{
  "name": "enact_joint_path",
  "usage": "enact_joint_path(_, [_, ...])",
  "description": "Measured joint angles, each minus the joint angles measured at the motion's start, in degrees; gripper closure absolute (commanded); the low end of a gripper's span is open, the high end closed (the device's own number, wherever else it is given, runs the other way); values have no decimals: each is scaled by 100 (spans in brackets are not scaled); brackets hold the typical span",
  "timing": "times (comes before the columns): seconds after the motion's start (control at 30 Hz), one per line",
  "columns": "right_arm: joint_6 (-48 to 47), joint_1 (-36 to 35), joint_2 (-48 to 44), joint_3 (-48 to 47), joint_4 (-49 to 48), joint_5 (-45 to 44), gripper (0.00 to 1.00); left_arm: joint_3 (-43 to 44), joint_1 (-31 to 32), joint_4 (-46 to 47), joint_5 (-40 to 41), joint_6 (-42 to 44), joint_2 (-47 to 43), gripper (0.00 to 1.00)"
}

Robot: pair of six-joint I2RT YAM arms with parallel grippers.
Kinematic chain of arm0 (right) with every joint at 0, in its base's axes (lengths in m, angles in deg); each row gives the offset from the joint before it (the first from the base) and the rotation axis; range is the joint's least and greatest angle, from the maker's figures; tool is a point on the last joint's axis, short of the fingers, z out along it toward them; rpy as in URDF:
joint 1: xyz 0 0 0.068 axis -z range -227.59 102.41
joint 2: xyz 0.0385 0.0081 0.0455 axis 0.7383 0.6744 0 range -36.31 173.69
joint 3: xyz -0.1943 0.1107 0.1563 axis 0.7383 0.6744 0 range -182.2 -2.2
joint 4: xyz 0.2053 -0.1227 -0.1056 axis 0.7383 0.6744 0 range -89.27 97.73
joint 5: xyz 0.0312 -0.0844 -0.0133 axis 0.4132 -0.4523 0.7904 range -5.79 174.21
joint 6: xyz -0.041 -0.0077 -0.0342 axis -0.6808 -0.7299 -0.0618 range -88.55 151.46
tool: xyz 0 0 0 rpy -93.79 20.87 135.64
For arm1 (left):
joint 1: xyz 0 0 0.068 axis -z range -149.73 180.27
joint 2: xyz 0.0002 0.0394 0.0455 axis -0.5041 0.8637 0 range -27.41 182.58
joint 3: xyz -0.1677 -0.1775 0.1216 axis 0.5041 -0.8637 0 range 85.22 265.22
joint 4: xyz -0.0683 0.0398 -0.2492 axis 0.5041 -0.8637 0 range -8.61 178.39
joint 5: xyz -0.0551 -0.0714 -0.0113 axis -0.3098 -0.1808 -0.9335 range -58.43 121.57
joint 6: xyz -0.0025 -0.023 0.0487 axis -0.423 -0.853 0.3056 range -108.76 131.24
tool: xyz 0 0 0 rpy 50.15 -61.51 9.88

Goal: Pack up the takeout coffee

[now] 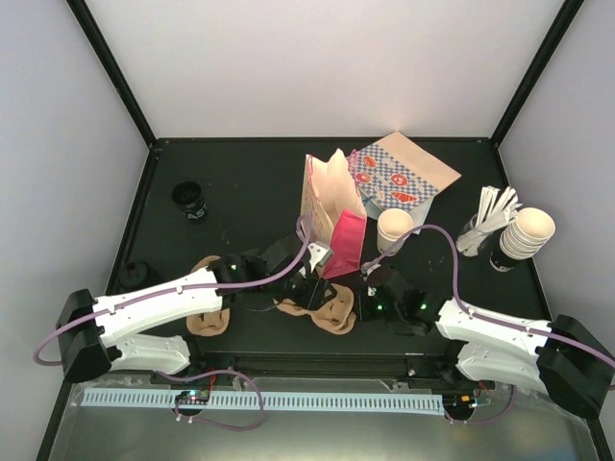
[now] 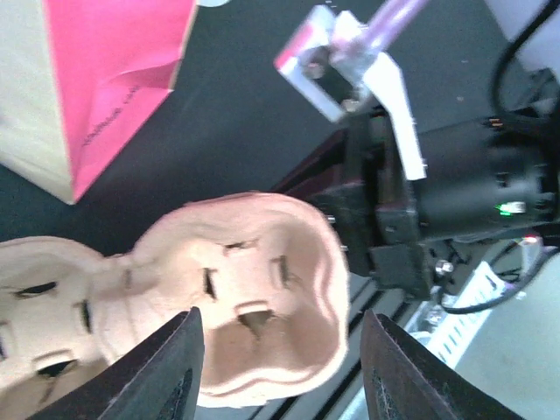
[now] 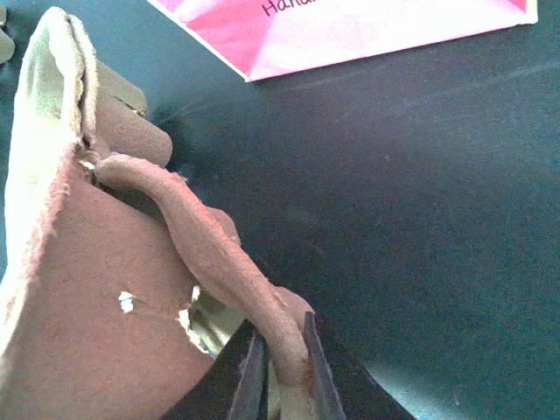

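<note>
The takeout coffee [image 1: 394, 229], a small white paper cup with a cream inside, stands just right of the pink bag [image 1: 348, 245]. In front of the bag lies a tan pulp cup carrier [image 1: 332, 312]. My right gripper [image 3: 282, 367] is shut on the carrier's rim [image 3: 219, 254], at its right end [image 1: 357, 303]. My left gripper [image 2: 280, 367] hangs open over a cup well of the carrier [image 2: 245, 289], its fingers on either side and apart from it. The pink bag's corner shows in both wrist views [image 2: 114, 79] [image 3: 350, 26].
A patterned bag [image 1: 404, 173] lies flat behind the pink one. A second pulp carrier [image 1: 207, 317] lies under the left arm. At the right are nested cream cups [image 1: 528, 233] and white sticks [image 1: 492, 213]. A small black cup [image 1: 189, 202] sits back left.
</note>
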Motion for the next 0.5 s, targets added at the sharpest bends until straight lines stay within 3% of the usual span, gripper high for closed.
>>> enact_joint_path(0.17, [-37,0,-13,0,0,20,86,-129,-96,-157,391,146,144,37])
enact_joint_path(0.33, [-48,0,-85,0,11,22,86,-136,-111,-363,603,177,914,24])
enact_joint_path(0.5, [-59,0,-136,0,37,20,85,-203,-114,-380,603,70,1314,21])
